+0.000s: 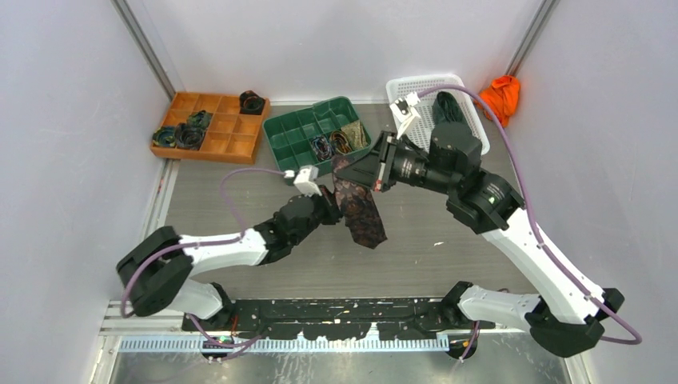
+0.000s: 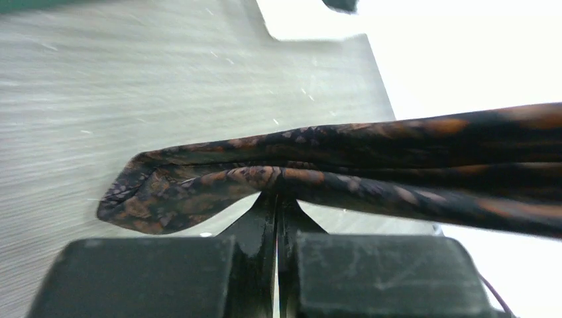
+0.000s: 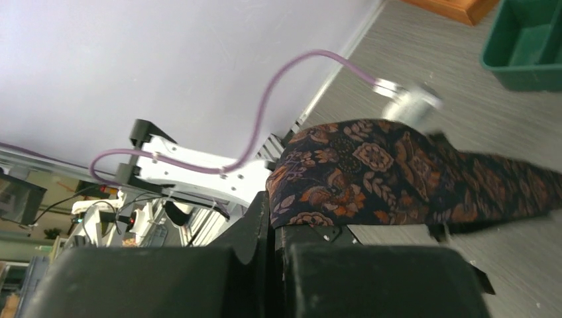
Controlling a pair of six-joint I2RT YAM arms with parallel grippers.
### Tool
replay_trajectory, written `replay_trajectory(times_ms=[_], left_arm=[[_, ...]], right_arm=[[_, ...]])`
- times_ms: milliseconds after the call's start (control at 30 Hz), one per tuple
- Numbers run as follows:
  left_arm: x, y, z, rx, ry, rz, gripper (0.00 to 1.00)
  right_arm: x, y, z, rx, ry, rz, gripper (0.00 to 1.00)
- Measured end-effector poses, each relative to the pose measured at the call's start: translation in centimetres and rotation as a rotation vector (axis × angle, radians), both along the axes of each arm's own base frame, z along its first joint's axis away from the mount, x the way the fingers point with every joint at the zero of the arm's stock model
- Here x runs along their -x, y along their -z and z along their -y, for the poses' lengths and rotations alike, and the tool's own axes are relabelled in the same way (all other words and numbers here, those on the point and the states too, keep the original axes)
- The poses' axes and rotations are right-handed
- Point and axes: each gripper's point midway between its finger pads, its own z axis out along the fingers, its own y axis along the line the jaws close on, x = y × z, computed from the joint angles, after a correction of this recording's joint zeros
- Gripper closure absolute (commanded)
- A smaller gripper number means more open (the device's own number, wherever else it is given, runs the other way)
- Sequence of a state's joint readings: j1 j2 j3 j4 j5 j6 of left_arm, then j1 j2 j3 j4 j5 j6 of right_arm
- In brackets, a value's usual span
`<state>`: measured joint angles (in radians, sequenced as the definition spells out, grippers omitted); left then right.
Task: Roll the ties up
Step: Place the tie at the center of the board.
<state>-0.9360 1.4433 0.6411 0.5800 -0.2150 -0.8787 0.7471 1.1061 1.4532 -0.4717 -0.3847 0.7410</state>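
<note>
Grippers both held one tie (image 1: pixel 361 214): the left gripper (image 1: pixel 328 195) was clamped on it from the left, the right gripper (image 1: pixel 353 174) pinched shut on its upper part. It hung over the middle of the counter (image 1: pixel 448 240), toward the far edge.

From above, the patterned tie (image 1: pixel 361 212) covers the fingertips of the left gripper (image 1: pixel 329 197), hiding its pinch point. At 1 o'clock the right arm (image 1: pixel 452 156) hides much of the white basket (image 1: pixel 412 88) and the lower part of a dark item (image 1: pixel 446 106) in it. The coils (image 1: pixel 182 136) in the orange tray (image 1: pixel 240 144) at 11 o'clock are too small to read.

In the left wrist view the tie runs off at 3 o'clock, the 1 o'clock area is washed out white, and a dark thing (image 2: pixel 341 4) is cut at 12 o'clock.

In the right wrist view the tie exits at 3 o'clock, and the green tray (image 3: pixel 530 46) is cropped at 2 o'clock.
</note>
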Motion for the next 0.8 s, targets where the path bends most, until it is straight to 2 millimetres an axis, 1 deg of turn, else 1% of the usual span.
replay_trajectory(times_ms=[67, 200, 300, 333, 467, 500, 567, 667, 733, 800], left_arm=[[-0.7, -0.8, -2.6, -0.023, -0.107, 0.037, 1.00], [-1.4, -2.9, -7.4, -0.064, -0.290, 0.103, 1.00], [-1.8, -4.3, -10.1, -0.102, -0.389, 0.146, 1.00], [-1.8, -4.5, -10.9, -0.119, -0.417, 0.154, 1.00], [-1.6, -4.5, -13.6, -0.190, -0.494, 0.170, 1.00], [-1.5, -4.4, -13.9, -0.204, -0.494, 0.171, 1.00], [-1.3, -4.2, -13.9, -0.224, -0.475, 0.176, 1.00], [-1.1, -3.2, -12.6, -0.254, -0.401, 0.167, 1.00], [-1.1, -1.7, -10.7, -0.281, -0.325, 0.145, 0.99], [-1.1, 0.4, -8.5, -0.315, -0.235, 0.110, 0.96]], right_arm=[[0.4, 1.0, 0.8, 0.013, 0.019, -0.011, 0.99], [0.9, 4.2, 1.9, 0.057, 0.054, -0.062, 0.99], [1.0, 7.1, 2.4, 0.095, 0.077, -0.116, 0.99], [0.9, 8.3, 2.5, 0.116, 0.087, -0.136, 0.99], [0.5, 13.1, 3.5, 0.224, 0.148, -0.222, 0.99], [0.2, 14.3, 4.1, 0.263, 0.183, -0.238, 0.99], [-0.5, 15.6, 5.3, 0.318, 0.257, -0.246, 0.99], [-1.6, 16.6, 7.8, 0.397, 0.390, -0.214, 0.99], [-2.2, 16.9, 9.6, 0.444, 0.464, -0.189, 0.99], [-2.8, 17.3, 10.7, 0.481, 0.519, -0.175, 0.99]])
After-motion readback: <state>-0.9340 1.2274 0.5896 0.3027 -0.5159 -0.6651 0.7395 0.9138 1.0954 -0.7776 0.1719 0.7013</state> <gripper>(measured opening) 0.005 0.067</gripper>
